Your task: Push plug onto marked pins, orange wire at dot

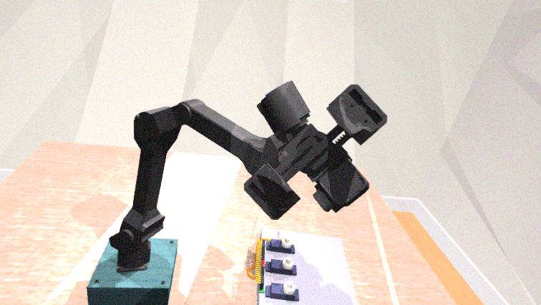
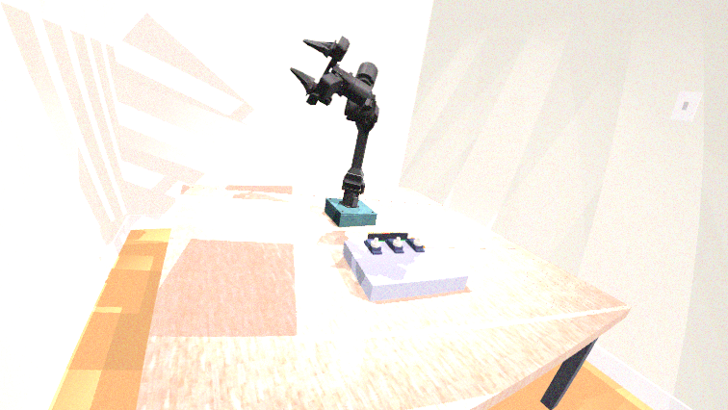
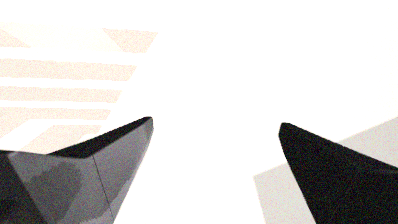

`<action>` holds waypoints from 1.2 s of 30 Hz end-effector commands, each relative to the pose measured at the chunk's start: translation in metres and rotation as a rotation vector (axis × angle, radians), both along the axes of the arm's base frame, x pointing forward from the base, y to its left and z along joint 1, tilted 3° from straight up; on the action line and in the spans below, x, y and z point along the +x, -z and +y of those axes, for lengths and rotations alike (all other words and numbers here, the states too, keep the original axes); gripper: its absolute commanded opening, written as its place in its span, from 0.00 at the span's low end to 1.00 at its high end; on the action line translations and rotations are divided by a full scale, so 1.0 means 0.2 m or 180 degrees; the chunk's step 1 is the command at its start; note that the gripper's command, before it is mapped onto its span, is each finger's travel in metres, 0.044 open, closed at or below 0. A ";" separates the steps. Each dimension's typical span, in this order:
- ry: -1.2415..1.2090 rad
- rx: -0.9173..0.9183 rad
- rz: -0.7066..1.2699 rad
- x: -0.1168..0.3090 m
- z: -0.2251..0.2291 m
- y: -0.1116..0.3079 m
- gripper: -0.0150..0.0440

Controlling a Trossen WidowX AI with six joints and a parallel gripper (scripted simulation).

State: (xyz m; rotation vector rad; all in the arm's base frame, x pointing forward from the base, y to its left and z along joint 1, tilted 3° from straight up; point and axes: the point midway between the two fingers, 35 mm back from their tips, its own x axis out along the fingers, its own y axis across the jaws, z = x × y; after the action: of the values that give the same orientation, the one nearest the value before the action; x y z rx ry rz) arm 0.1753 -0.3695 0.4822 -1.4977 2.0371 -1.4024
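My gripper (image 1: 310, 152) (image 2: 298, 55) (image 3: 215, 125) is wide open and empty, raised high above the table and far from the holder. The white holder (image 1: 329, 257) (image 2: 418, 288) carries three dark blue servos with white hubs. A row of yellow pins (image 1: 258, 265) sticks out along its edge facing the robot base. Small red (image 1: 262, 263) and green (image 1: 261, 291) marks show beside the pins. An orange lead (image 1: 249, 273) comes from the servo (image 1: 279, 245) at the top in the top view and loops past the pins. The plug and band dot cannot be made out.
The arm stands on a teal base block (image 1: 132, 278) (image 2: 356, 219) on the wooden table (image 2: 229, 367). The holder lies in front of the base. Walls stand behind the table. The wrist view shows only the fingertips against a bright wall, with no holder or pins.
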 end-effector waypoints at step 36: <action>-0.2069 -0.0585 -0.1252 0.37 0.32 -0.01 0.45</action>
State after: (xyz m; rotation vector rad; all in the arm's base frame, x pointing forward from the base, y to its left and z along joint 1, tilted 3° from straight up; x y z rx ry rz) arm 0.2422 -0.3098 0.4882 -1.5927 1.1403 -1.4853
